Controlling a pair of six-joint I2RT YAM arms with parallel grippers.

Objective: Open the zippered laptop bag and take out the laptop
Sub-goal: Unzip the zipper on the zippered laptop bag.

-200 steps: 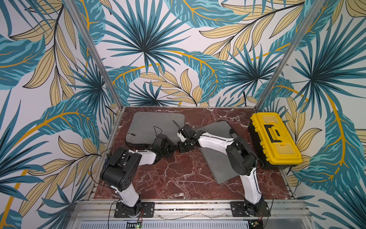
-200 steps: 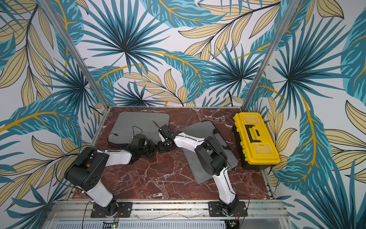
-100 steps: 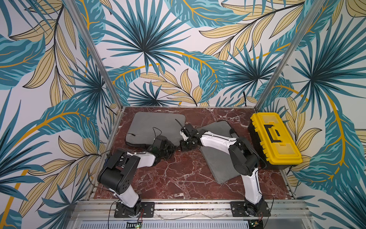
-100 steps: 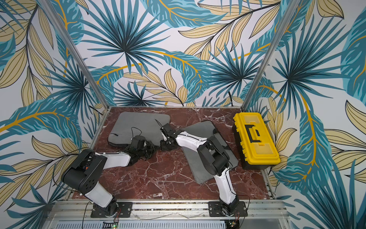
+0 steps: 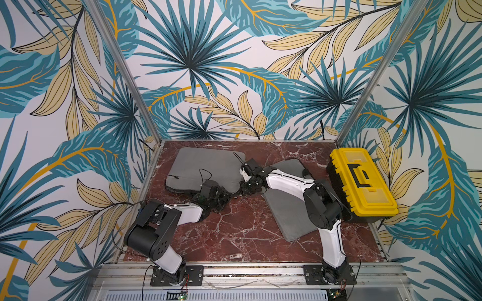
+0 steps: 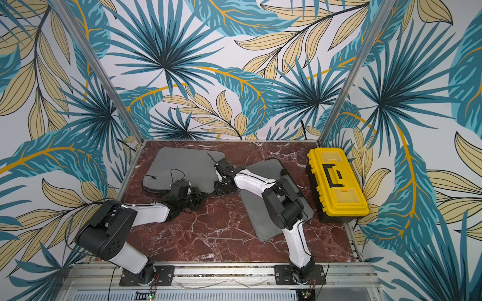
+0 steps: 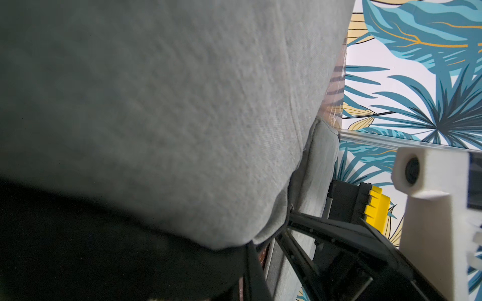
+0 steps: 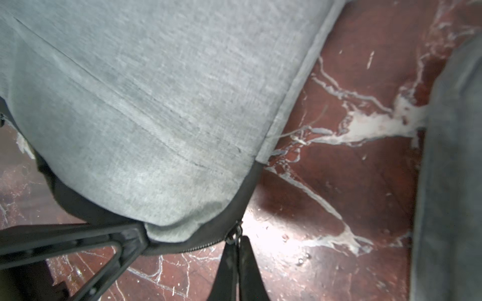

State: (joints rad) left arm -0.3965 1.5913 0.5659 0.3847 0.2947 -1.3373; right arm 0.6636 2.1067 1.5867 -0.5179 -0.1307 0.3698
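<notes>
Two flat grey fabric sleeves lie on the one red marble counter (image 5: 234,234): a zippered laptop bag (image 5: 203,166) and a second grey sleeve (image 5: 285,211) whose zip does not show. There is one yellow toolbox (image 5: 362,182) with one black handle. Two robot arms stand here, a left arm (image 5: 187,212) and a right arm (image 5: 287,181).

- Both top views: high at the front, looking down on the whole table (image 5: 234,234).
- Both wrist views: very close to the bag (image 8: 156,104), sharing its corner.
</notes>
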